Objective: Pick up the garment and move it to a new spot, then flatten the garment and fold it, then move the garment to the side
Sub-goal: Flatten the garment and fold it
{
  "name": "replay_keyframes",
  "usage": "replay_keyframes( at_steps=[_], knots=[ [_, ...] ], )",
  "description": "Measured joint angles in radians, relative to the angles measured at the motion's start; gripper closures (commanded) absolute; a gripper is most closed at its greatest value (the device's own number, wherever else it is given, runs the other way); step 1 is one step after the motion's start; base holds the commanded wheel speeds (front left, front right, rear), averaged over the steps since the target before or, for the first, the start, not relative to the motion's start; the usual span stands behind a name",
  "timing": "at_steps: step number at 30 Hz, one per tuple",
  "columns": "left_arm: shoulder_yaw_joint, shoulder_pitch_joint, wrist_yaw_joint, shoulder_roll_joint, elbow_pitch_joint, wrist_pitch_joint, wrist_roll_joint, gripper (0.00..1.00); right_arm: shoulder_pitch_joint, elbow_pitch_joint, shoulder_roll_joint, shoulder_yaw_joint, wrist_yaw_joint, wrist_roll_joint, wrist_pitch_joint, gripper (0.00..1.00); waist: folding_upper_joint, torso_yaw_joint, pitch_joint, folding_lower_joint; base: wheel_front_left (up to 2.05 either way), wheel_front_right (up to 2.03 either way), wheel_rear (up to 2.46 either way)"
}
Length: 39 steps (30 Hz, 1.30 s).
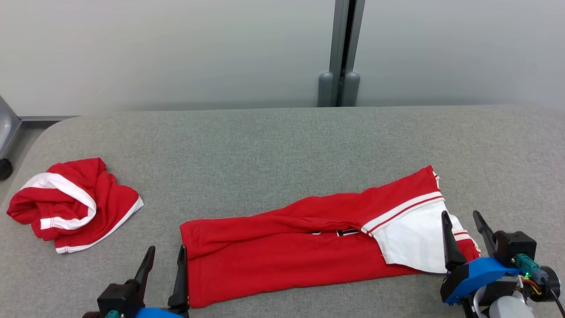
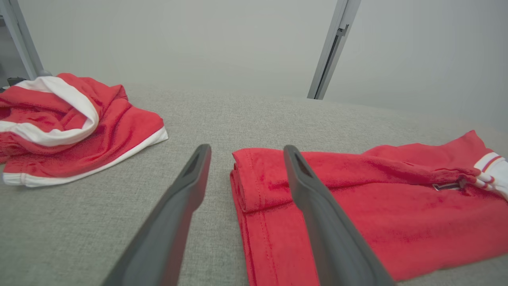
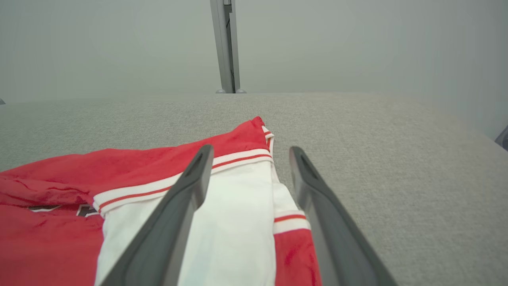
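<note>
We are counting two red-and-white pieces of clothing on the grey table [image 1: 282,141], and two grippers. The garment [image 1: 282,260] is lying stretched out as a long folded band across the near middle of the table, its white panel at the right end. The other piece, a heap [image 1: 73,205], is sitting crumpled near the table's left edge, well apart from the garment. The left gripper [image 1: 167,248] is hovering at the garment's left end with its fingers spread and gripping nothing; in the left wrist view one finger is lying over bare table and the other over the red cloth [image 2: 377,206]. The right gripper [image 1: 460,214] is hanging at the right end, likewise spread and empty, its fingers pointing along the white panel and the striped hem. Neither gripper is touching the cloth. Dark lettering on the garment is mostly tucked under a fold and we are unable to read it. The head view is cutting off the left gripper's body at its bottom edge, and the left wrist view is cutting off the heap's left side.
</note>
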<state>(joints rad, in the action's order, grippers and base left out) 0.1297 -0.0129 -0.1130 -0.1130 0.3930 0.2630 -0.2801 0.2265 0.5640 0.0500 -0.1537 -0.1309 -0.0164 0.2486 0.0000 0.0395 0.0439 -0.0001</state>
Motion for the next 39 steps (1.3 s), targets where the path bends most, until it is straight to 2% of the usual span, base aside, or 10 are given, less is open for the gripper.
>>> replay_keyframes(
  at_steps=[7,11,15,21,27,32,33,34,39],
  knots=[
    [-0.032,0.074,-0.011,0.040,-0.023,0.000,0.051,0.00,-0.006,0.071,0.003,0.005,0.000,0.004,0.008,0.00,0.0000,0.014,-0.026,-0.0001,0.00,0.00,0.00],
    [-0.036,0.072,-0.012,0.047,-0.024,0.000,0.054,0.00,0.022,0.094,0.012,-0.009,0.000,0.005,0.007,0.00,0.0000,0.021,-0.002,0.0000,0.00,0.00,0.00],
    [-0.006,0.047,-0.013,0.046,-0.024,0.000,0.039,0.00,0.088,0.125,0.022,-0.038,0.000,0.027,-0.039,0.00,0.0000,0.027,0.039,0.0001,0.00,0.00,0.00],
    [0.046,0.009,-0.017,-0.001,-0.022,0.000,-0.018,0.00,0.192,0.173,0.028,-0.089,0.000,0.078,-0.133,0.00,0.0000,0.044,0.113,0.0003,0.00,0.00,0.00],
    [0.076,-0.031,-0.017,-0.036,-0.028,0.000,-0.062,0.00,0.222,0.237,0.034,-0.167,0.000,0.123,-0.209,0.00,0.0000,0.074,0.172,0.0003,0.00,0.00,0.00],
    [0.080,-0.045,-0.017,-0.044,-0.028,0.000,-0.074,0.00,0.237,0.274,0.034,-0.160,0.002,0.070,-0.222,0.00,0.0000,0.085,0.192,0.0000,0.00,0.00,0.00],
    [0.079,-0.050,-0.017,-0.045,-0.028,0.000,-0.076,0.00,0.239,0.281,0.035,-0.150,0.002,0.050,-0.221,0.55,0.0000,0.083,0.192,0.0000,0.00,0.00,0.00],
    [0.078,-0.053,-0.017,-0.044,-0.029,0.000,-0.077,0.00,0.240,0.287,0.037,-0.139,0.003,0.036,-0.218,1.00,0.0000,0.080,0.191,0.0001,0.00,0.00,0.00],
    [0.071,-0.051,-0.017,-0.040,-0.029,0.000,-0.076,0.00,0.210,0.297,0.028,-0.132,-0.002,-0.023,-0.156,1.00,0.0000,0.056,0.174,0.0001,0.00,0.00,0.00]
  ],
)
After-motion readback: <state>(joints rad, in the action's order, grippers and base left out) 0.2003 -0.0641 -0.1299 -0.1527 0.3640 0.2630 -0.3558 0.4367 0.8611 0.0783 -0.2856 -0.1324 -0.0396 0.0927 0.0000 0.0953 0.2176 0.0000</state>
